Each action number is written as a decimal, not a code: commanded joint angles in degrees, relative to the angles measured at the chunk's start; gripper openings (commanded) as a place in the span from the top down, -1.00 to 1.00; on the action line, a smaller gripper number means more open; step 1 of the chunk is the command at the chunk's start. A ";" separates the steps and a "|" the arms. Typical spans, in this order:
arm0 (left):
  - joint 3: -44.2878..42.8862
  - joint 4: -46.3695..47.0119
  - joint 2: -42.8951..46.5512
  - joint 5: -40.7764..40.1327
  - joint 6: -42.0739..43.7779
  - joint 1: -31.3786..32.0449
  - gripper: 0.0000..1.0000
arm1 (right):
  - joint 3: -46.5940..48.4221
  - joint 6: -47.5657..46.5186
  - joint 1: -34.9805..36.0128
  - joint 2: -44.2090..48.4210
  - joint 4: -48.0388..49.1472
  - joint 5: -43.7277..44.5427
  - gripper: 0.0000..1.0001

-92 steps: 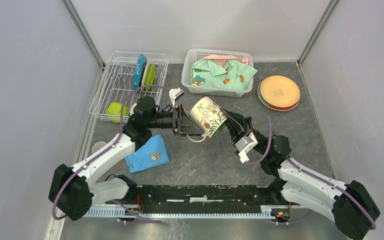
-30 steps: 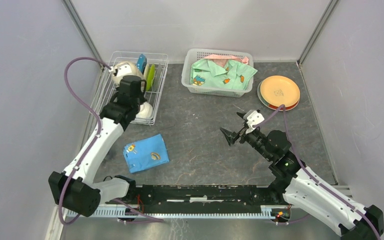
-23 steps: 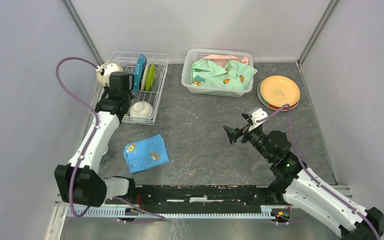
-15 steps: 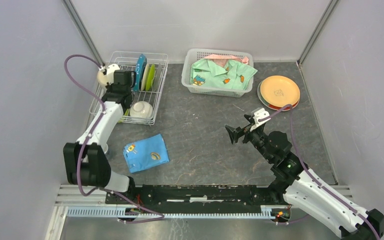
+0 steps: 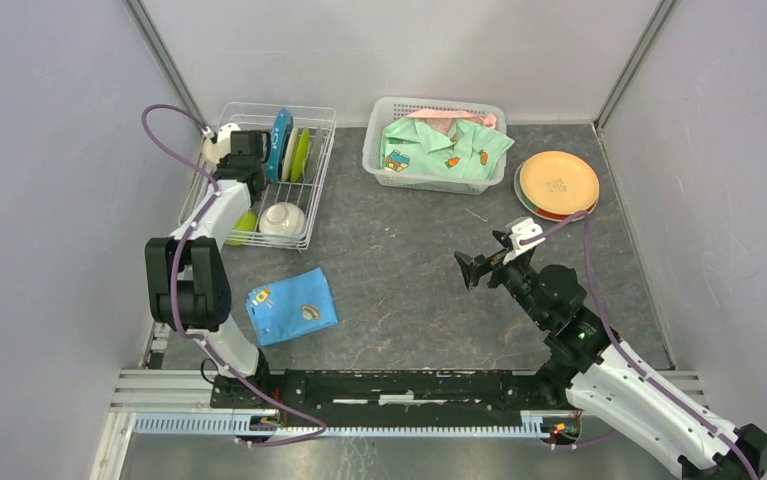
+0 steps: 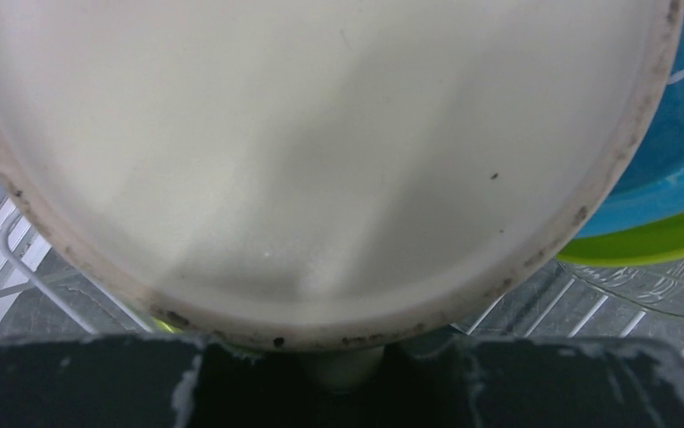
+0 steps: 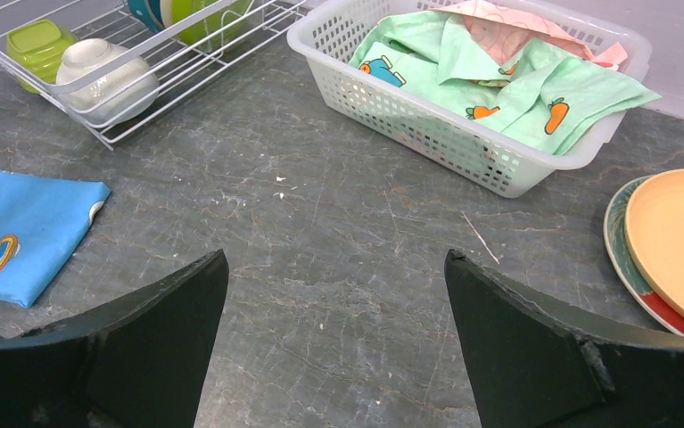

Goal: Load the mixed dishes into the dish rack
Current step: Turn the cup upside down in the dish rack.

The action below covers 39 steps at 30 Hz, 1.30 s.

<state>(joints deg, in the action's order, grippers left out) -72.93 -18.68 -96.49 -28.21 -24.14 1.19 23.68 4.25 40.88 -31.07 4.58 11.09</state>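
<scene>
left pincer (image 5: 232, 146) has moved mug (image 5: 219, 143) over the dish rack (image 5: 304, 107).

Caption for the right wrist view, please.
Open right claw above the table, facing the dish rack, white clothes basket and orange plate.

A rectangular white wire dish rack (image 5: 311, 200) stands by the left wall. At its far right end, a blue dotted plate (image 5: 279, 140) and a lime-green plate (image 5: 302, 153) stand on edge. A white bowl (image 5: 283, 219) and a lime-green cup (image 5: 242, 226) sit at its near end. The left gripper (image 5: 234, 150) holds a cream mug (image 5: 220, 144) over its far-left corner. Just right of the rack is a white latticed plastic basket (image 5: 429, 183). A folded blue cloth (image 5: 291, 305) lies in front of the rack, and well to its right the right gripper (image 5: 467, 270) hangs wide open.
</scene>
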 commanded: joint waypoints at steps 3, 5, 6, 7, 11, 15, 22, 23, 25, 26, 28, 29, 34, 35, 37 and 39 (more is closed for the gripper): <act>-6.60 8.88 -1.16 -2.13 -1.96 -1.10 0.96 | 3.27 0.36 0.30 0.09 0.48 0.69 -0.96; -6.58 8.76 -1.77 -2.75 -2.01 -1.10 0.96 | 3.39 0.49 0.33 0.02 0.51 0.68 -0.96; -6.41 8.97 -2.00 -2.69 -2.20 -1.10 0.96 | 3.33 0.58 0.28 0.05 0.52 0.60 -0.96; -6.28 9.11 -2.34 -2.31 -2.38 -2.66 0.96 | 3.31 0.72 0.29 0.04 0.52 0.58 -0.96; -6.64 9.52 -4.40 0.27 -2.40 -3.72 0.96 | 3.30 0.91 0.22 -0.13 0.52 0.21 -0.96; -6.91 9.23 -6.15 1.86 -3.25 -4.73 0.96 | 3.82 0.58 0.31 -0.50 0.30 0.16 -0.96; -7.18 10.12 -8.87 4.23 -2.63 -5.06 0.96 | 3.66 0.88 0.29 -0.94 0.56 0.56 -0.96; -7.21 10.09 -9.15 4.15 -2.65 -5.10 0.96 | 3.50 0.99 0.27 -1.02 0.72 0.37 -0.96; -7.15 10.13 -9.69 4.44 -2.67 -5.06 0.95 | 3.45 1.11 0.33 -1.29 0.87 0.05 -0.96; -7.10 10.12 -9.88 4.64 -2.74 -5.06 0.96 | 3.52 1.04 0.28 -1.41 0.71 0.18 -0.96; -7.14 10.06 -10.44 4.95 -2.92 -5.06 0.96 | 3.82 1.05 0.29 -1.54 0.18 0.44 -0.96; -6.99 10.06 -10.69 5.04 -2.93 -5.01 0.96 | 3.78 1.07 0.31 -1.47 0.16 0.54 -0.96; -7.56 8.19 -11.46 4.82 -3.10 -5.06 0.64 | 3.76 1.05 0.34 -1.28 0.39 0.69 -0.96; -7.76 7.80 -11.42 5.13 -3.17 -5.06 0.60 | 4.05 0.83 0.22 -1.28 0.03 0.69 -0.96; -8.40 6.50 -11.17 5.87 -3.19 -5.06 0.57 | 4.44 0.63 0.22 -1.12 -0.68 1.08 -0.96; -8.66 5.80 -10.46 5.80 -3.30 -5.06 0.50 | 4.24 0.69 0.31 -0.62 -0.89 1.39 -0.96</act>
<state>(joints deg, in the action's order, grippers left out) -76.55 -18.39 -108.84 -21.87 -24.62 -3.92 25.23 4.71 40.88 -32.67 3.40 11.14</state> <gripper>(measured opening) 0.273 0.979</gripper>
